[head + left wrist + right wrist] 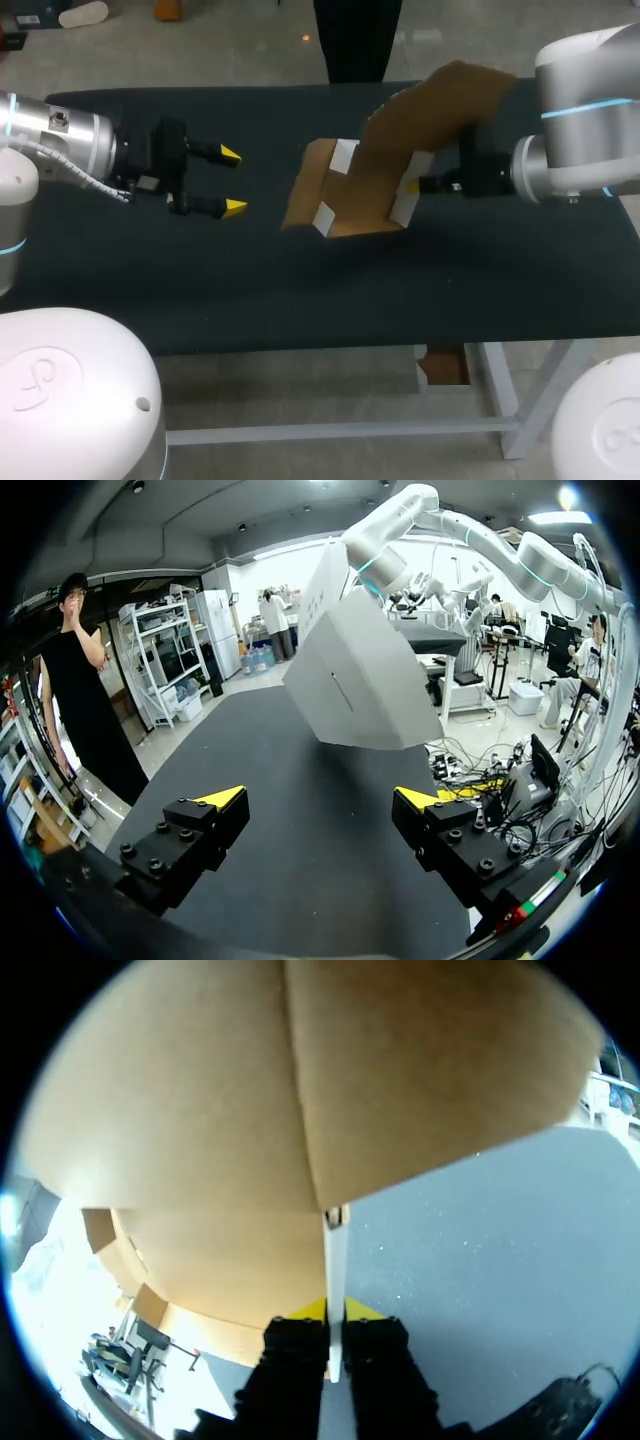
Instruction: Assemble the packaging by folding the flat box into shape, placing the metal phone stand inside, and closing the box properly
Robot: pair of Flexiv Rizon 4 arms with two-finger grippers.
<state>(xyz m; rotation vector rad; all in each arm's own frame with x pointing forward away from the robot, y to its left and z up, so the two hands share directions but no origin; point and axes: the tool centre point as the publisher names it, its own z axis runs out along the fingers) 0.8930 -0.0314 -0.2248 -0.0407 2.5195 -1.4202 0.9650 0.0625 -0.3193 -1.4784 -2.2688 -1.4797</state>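
The partly folded cardboard box (350, 195), brown inside and white outside, is held tilted above the middle of the table, its large lid flap (445, 100) sticking up. My right gripper (413, 185) is shut on the box's right side wall. In the right wrist view the gripper (335, 1310) pinches the thin white wall edge (335, 1250), and brown cardboard (300, 1090) fills the space ahead. My left gripper (232, 180) is open, left of the box and apart from it. From the left wrist, the gripper (320, 800) faces the box's white outside (360, 680). No phone stand is visible.
The dark table top (300, 290) is bare in front of and below the box. Its near edge (300, 350) runs across the head view; my right arm (400, 540) rises behind the box in the left wrist view.
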